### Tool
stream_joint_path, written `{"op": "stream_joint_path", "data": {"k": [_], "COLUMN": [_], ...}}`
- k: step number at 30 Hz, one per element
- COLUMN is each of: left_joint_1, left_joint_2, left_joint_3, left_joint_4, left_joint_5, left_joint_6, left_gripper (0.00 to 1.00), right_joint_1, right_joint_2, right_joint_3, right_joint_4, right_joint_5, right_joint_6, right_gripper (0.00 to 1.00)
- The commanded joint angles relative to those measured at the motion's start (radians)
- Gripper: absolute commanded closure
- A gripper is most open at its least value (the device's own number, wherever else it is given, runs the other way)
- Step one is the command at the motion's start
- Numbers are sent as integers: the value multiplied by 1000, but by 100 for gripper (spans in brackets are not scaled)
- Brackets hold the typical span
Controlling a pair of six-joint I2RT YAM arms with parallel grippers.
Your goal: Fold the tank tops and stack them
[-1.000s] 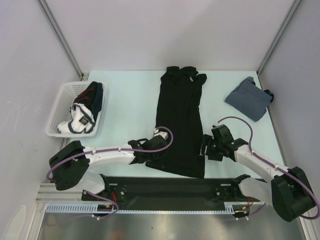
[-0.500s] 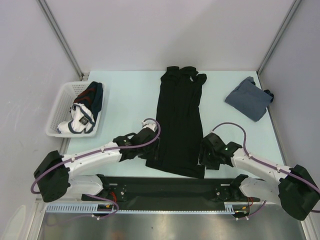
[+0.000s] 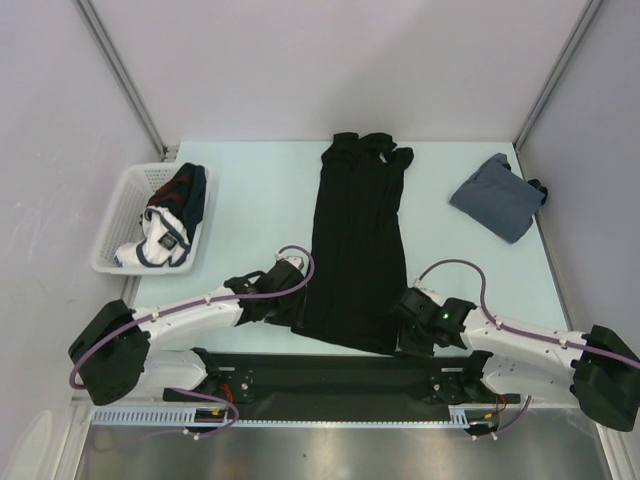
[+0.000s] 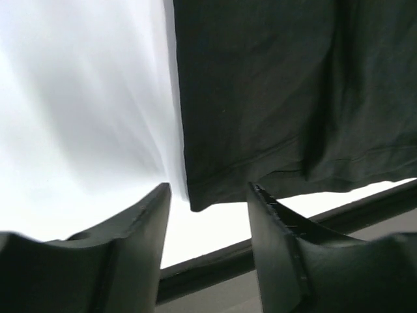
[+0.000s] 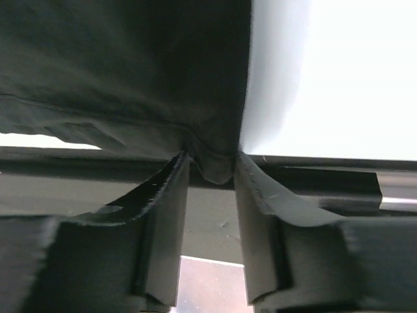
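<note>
The left gripper (image 4: 208, 188) is spread wide, its two dark fingers (image 4: 140, 241) straddling the near-left hem corner of the black tank top (image 3: 358, 240). The cloth corner lies between them with pale counter (image 3: 260, 200) showing on its left side, so nothing is clasped. The right gripper (image 5: 212, 163) is drawn narrow and pinches the near-right hem corner, the fabric bunching into a small fold between its fingertips. Both arms lie low and stretched along the near edge of the counter, the left reaching in from the near-left corner and the right from the near-right corner. The black tank top lies flat and lengthwise down the middle, straps at the far edge and hem at the near edge. The blue-grey tank top (image 3: 495, 200) sits folded by the far-right corner, well apart. A white basket (image 3: 112, 225) of clothes (image 3: 170, 215) stands at the left edge.
</note>
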Motion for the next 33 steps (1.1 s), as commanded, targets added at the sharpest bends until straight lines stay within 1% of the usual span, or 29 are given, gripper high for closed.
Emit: {"op": "stream_joint_path", "data": {"k": [1, 3, 5, 6, 8, 9, 10, 12, 18, 19, 21, 25, 26, 28, 29, 33], "left_joint_1": [8, 10, 10, 8, 10, 10, 10, 10, 10, 10, 10, 14, 22, 42, 69, 142], "left_joint_2": [13, 16, 19, 22, 29, 33, 39, 45, -51, -75, -97, -93, -71, -47, -19, 65], "left_joint_3": [-16, -21, -32, -35, -50, -53, -55, -53, -21, -10, 0, 71, 89, 146, 164, 279], "left_joint_4": [55, 56, 58, 63, 73, 82, 86, 87, 17, 10, 3, 1, 1, 6, 6, 10], "left_joint_5": [32, 44, 58, 58, 58, 58, 58, 58, 58, 93, 111, 128, 144, 148, 159, 177], "left_joint_6": [23, 23, 20, 20, 17, 15, 15, 15, 9, 9, 7, 18, 32, 47, 65, 112], "left_gripper": [46, 47, 48, 50, 56, 62, 79, 100, 100, 100, 100, 100, 99, 100, 100, 100], "right_joint_1": [11, 12, 12, 12, 11, 12, 11, 12, 6, 1, -20, -106, -153, -208, -262, -376], "right_joint_2": [-18, -27, -28, -28, -25, -22, -18, -19, -22, -19, -2, 28, 31, 48, 56, 135], "right_joint_3": [-6, 0, 5, 6, 9, 11, 12, 31, 141, 153, 193, 267, 278, 313, 325, 406], "right_joint_4": [-51, -58, -62, -61, -53, -47, -45, -51, -88, -90, -81, -81, -64, -39, -16, 30], "right_joint_5": [37, 42, 53, 54, 57, 59, 62, 74, 135, 140, 140, 149, 142, 120, 93, 50], "right_joint_6": [52, 46, 42, 36, 31, 28, 26, 16, -56, -72, -104, -228, -254, -300, -347, -438], "right_gripper": [67, 68, 71, 78, 86, 90, 93, 100, 100, 100, 100, 100, 100, 100, 100, 100]}}
